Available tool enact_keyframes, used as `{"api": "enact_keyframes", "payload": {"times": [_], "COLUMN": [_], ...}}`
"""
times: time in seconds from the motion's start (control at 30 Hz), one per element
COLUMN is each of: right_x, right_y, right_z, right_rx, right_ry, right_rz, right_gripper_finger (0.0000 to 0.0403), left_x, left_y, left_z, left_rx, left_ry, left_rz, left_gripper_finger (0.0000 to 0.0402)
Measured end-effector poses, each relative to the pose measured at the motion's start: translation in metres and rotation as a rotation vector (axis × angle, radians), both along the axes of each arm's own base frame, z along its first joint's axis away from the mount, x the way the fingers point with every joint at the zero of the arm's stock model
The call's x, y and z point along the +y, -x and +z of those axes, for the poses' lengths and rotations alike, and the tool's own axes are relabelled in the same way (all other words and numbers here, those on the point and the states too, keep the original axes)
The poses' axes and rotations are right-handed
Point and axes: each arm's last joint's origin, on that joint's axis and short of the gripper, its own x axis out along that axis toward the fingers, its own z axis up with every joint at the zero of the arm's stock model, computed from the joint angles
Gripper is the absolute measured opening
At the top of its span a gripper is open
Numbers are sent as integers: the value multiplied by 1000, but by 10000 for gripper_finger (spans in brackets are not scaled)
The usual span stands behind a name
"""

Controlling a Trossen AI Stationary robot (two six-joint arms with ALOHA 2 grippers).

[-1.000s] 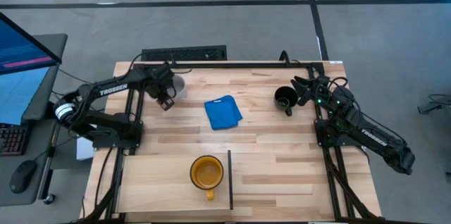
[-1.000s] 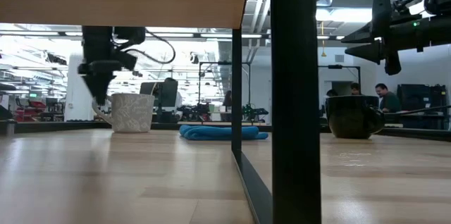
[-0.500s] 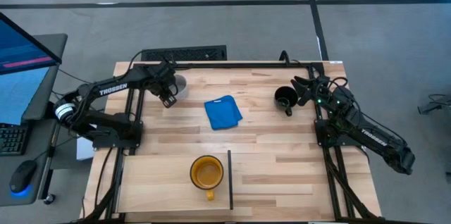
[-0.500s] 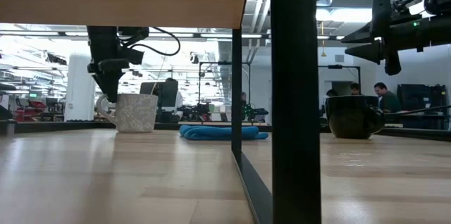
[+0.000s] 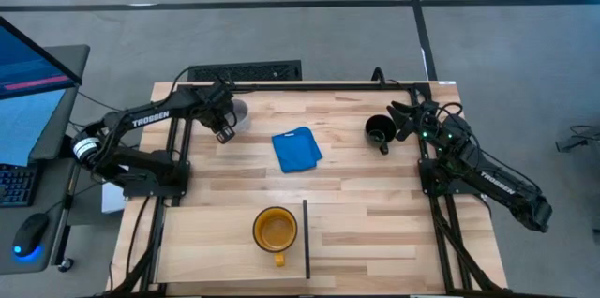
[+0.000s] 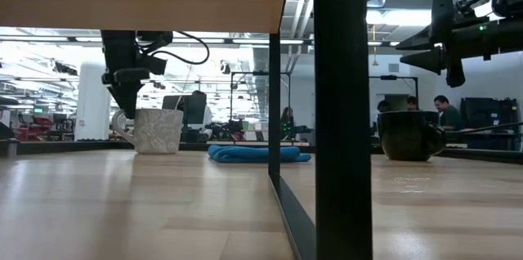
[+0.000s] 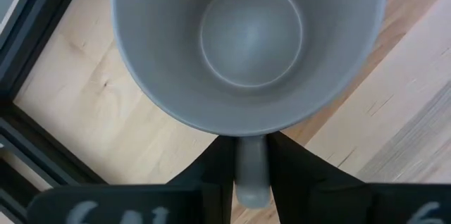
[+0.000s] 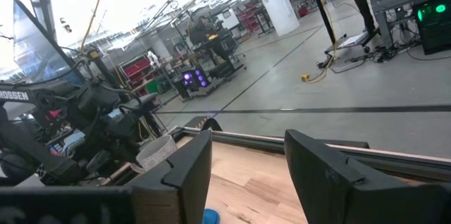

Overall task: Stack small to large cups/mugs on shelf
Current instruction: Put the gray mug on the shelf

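Evidently the grey-white mug (image 7: 248, 41) is rigid glazed ceramic: moderately heavy, slick and breakable if knocked, so its handle (image 7: 251, 171) looks the surest hold. In the left wrist view that handle sits between the two fingers of the left pincer (image 7: 251, 182), which close around it and appear to touch it. In the high view this mug (image 5: 236, 113) stands at the upper left of the bench (image 5: 356, 195), under the left pincer (image 5: 223, 127). The right pincer (image 5: 401, 122) stays spread just beside the black mug (image 5: 379, 131) at the upper right. The yellow mug (image 5: 275, 230) rests on the shelf (image 5: 216, 242), lower centre.
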Motion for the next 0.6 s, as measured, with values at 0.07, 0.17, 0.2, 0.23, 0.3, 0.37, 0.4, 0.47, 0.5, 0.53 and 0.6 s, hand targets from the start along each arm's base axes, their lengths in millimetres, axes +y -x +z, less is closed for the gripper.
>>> {"api": "enact_keyframes", "payload": {"times": [0.07,0.17,0.2,0.23,0.3,0.37,0.4,0.47,0.5,0.53,0.6], "right_x": [0,0,0,0,0,0,0,0,0,0,0], "right_y": [0,0,0,0,0,0,0,0,0,0,0], "right_z": [0,0,0,0,0,0,0,0,0,0,0], "right_rx": [0,0,0,0,0,0,0,0,-1,0,0], "right_ry": [0,0,0,0,0,0,0,0,0,0,0], "right_rz": [0,0,0,0,0,0,0,0,0,0,0], "right_gripper_finger": [202,202,202,202,202,202,202,202,202,202,202], "left_x": [0,0,0,0,0,0,0,0,0,0,0], "left_y": [0,0,0,0,0,0,0,0,0,0,0], "left_z": [0,0,0,0,0,0,0,0,0,0,0], "left_rx": [0,-8,-11,-14,-16,-16,-16,-17,-18,-19,-22], "left_ry": [0,4,5,7,9,10,10,10,11,12,14], "left_rz": [0,23,34,42,43,42,43,45,48,48,51], "left_gripper_finger": [60,63,61,57,49,48,48,50,53,58,63]}}
